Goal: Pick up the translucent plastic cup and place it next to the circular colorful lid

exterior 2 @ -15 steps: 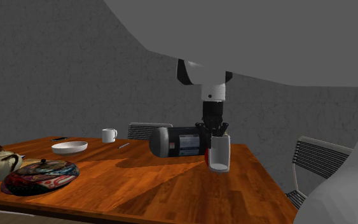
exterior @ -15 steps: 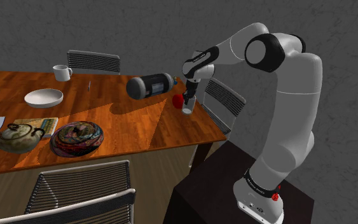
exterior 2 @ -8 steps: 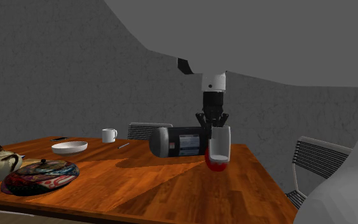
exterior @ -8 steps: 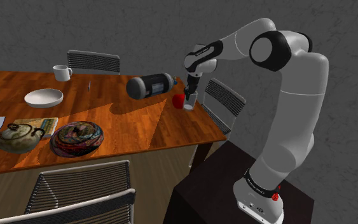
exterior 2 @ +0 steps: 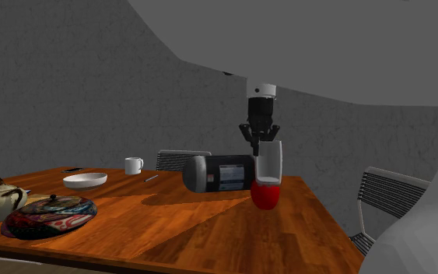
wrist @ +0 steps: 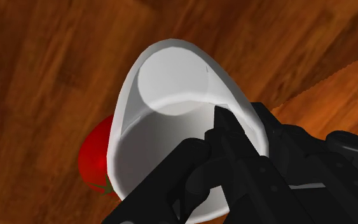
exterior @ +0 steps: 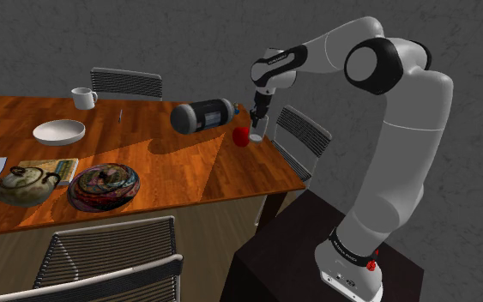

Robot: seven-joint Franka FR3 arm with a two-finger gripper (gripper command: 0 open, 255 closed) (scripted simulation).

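A pale translucent cup [exterior: 256,130] [exterior 2: 270,161] [wrist: 171,121] hangs upright just above the wooden table [exterior: 179,163], near its edge at the shoulder view's right. My black gripper [exterior: 257,119] [exterior 2: 262,140] [wrist: 217,130] is shut on the cup's rim from above. A red tomato-like fruit [exterior: 241,136] [exterior 2: 266,195] [wrist: 95,164] lies on the table right under and beside the cup. The round colourful lid [exterior: 104,184] [exterior 2: 50,215] rests far off, near the table's front edge toward the shoulder view's left.
A dark canister [exterior: 202,116] [exterior 2: 219,173] lies on its side just behind the cup. A white mug [exterior: 82,97], a white bowl [exterior: 58,131], a teapot [exterior: 23,184] and a book [exterior: 52,168] stand further left. Chairs [exterior: 302,133] ring the table.
The arm has risen and lifted the cup off the table. The red fruit stays where it lay.
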